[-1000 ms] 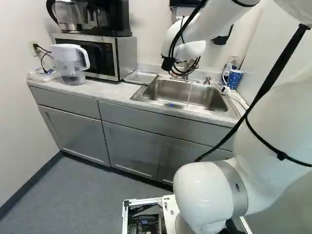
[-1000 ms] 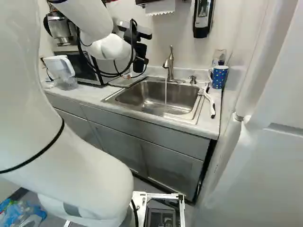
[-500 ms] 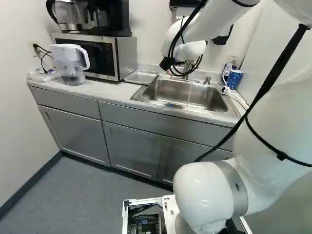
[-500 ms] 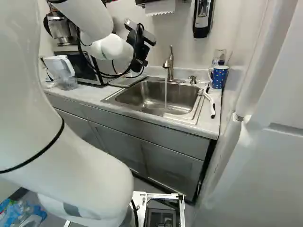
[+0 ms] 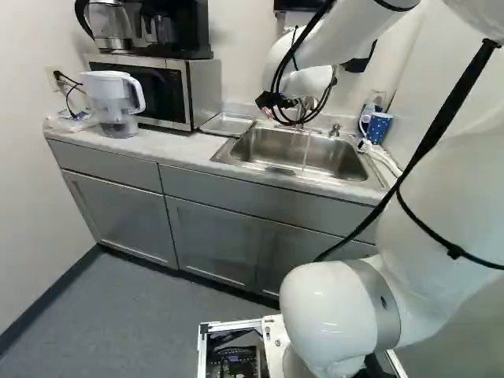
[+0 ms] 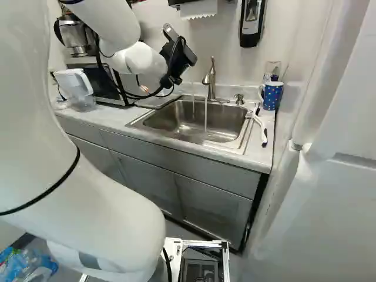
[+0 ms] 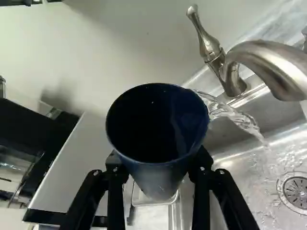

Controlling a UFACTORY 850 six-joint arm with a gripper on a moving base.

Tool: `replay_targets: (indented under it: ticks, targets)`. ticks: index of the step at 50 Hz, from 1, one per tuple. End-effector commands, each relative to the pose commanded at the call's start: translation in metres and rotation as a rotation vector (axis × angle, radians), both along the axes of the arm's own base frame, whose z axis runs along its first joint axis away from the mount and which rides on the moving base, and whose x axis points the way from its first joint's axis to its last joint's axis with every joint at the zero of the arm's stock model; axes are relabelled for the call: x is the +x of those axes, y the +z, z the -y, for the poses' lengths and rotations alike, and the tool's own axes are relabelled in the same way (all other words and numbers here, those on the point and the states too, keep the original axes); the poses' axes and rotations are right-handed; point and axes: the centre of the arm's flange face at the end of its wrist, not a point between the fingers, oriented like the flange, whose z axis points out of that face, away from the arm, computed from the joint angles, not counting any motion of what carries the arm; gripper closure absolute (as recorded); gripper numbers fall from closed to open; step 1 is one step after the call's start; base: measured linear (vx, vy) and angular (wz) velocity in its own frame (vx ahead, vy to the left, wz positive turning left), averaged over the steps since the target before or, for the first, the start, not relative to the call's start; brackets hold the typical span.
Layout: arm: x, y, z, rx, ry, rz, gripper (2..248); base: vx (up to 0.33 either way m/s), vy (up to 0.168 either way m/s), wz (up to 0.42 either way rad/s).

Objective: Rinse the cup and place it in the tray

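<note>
"Just above the middle of the right base view, a thin stream of water (image 6: 193, 97) drops into the sink (image 6: 161, 123). Where's it from?"

"The cup (image 7: 156, 127). From the wrist, it sits squarely between the gripper (image 7: 158, 162)'s two fingers, pinched from both sides, and water spills over the rim beside the faucet (image 7: 273, 57). I can't make the cup out in either base view."

"So which way does it lie?"

"Its mouth faces back at the wrist camera, its base points away ahead of the fingers, and it looks tipped towards the basin. I'd call this the emptying part of the rinse."

"And the tray (image 5: 227, 124)?"

"Upper middle of the left base view, on the counter between microwave (image 5: 177, 90) and sink. From the wrist it peeks past the cup's base, on the opposite side to the faucet."

"Then the next move turns on that?"

"I'd say so: let it drain, roll that pouring rim away from the basin, then cross to the tray. Swing early and the counter probably gets wet."
</note>
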Motion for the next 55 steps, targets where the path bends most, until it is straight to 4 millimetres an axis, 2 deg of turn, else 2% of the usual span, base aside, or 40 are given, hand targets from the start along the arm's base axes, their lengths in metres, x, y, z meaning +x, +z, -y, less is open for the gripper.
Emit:
replay_targets:
  ticks: [55]
  targets:
    - [0.0000,0.0000,0.0000,0.554,-0.164,0.012,124,0.000,0.000,0.000]
